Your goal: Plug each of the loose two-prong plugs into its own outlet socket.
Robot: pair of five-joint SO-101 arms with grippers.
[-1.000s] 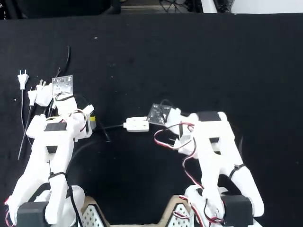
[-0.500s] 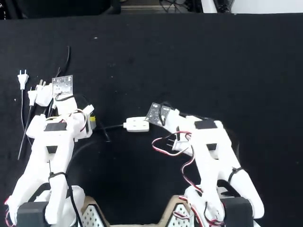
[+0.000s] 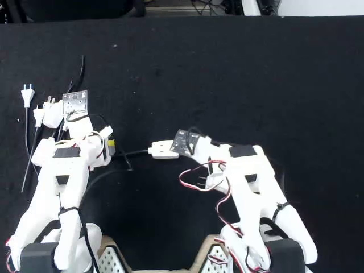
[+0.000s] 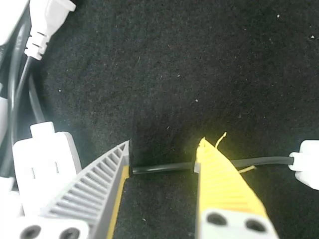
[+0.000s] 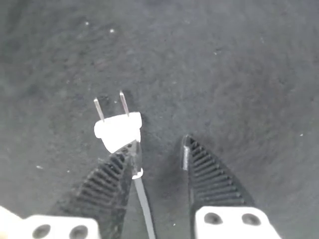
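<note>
One spread right end effector has edged leftward, apparently alongside the plug.

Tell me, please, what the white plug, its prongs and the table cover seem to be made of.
The white plug is probably moulded plastic: smooth, with a dull sheen. Its prongs look like metal: thin flat blades with a grey gleam. The table cover is likely black felt or similar cloth: matte, fuzzy, flecked with pale lint.
</note>
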